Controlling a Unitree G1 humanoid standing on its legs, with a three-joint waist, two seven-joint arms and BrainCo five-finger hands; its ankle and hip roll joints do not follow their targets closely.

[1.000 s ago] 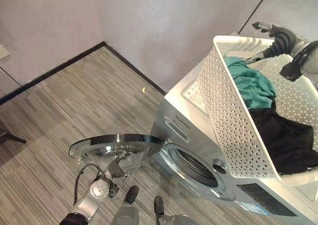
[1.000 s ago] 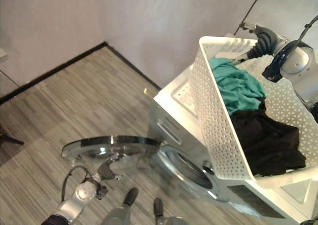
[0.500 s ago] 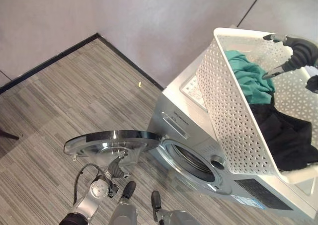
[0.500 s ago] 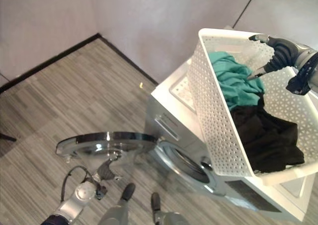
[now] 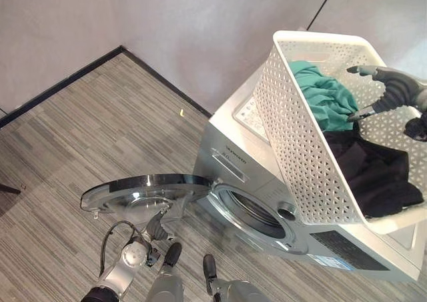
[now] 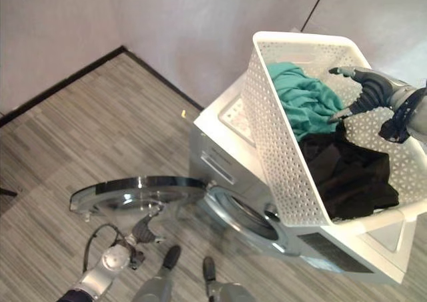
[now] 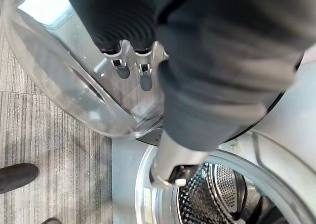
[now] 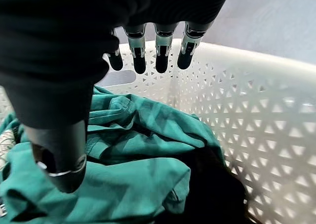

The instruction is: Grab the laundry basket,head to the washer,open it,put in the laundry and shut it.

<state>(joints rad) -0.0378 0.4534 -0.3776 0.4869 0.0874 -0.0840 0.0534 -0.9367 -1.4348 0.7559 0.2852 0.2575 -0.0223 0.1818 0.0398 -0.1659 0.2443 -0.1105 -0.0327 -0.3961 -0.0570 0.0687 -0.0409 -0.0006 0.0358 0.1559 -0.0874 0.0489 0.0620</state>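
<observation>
Right hand [image 6: 365,89] over the basket, laundry just below its fingers.
Fingers spread and holding nothing above the teal garment [image 8: 128,150] in the white laundry basket [image 5: 300,142] on the washer [image 5: 267,182]; left hand [image 5: 157,227] is under the open door [image 5: 143,189], fingers unreadable.

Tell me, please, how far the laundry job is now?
Done: the basket stands on the washer and the door is open, left robot hand at it. In hand: the right robot hand, fingers open, hovers over the teal cloth. Left: load the teal and black laundry, shut the door.
</observation>
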